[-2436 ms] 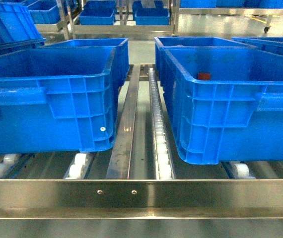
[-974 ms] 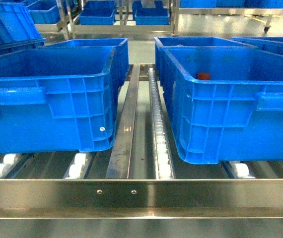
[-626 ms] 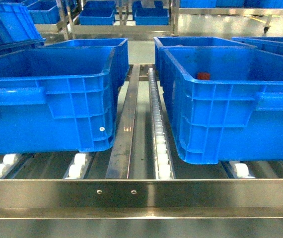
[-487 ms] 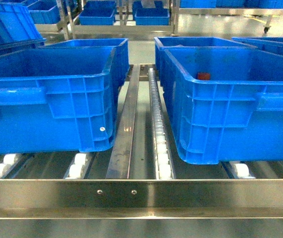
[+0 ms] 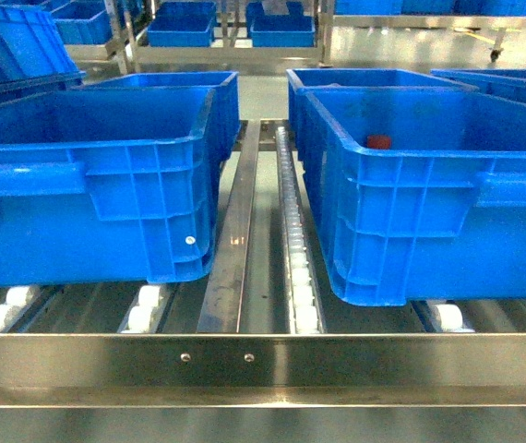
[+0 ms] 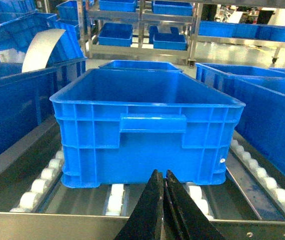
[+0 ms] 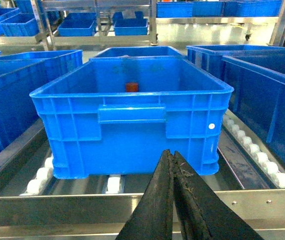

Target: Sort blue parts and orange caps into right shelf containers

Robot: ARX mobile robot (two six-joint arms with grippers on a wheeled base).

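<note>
blue right crate (image 7: 132, 115) sitting straight ahead of right gripper (image 7: 171, 165); fingers pressing together, empty; left gripper (image 6: 161, 180) likewise closed; orange cap (image 7: 131, 86) lying inside.

Glossy floor (image 5: 401, 46), distant steel racks (image 5: 231, 51)

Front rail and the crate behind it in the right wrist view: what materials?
Front rail: looks like brushed stainless steel, grey with soft reflections and small fasteners. Crate: apparently moulded plastic, uniformly bright blue with a slight sheen, ribbed walls and a thick rim.
</note>
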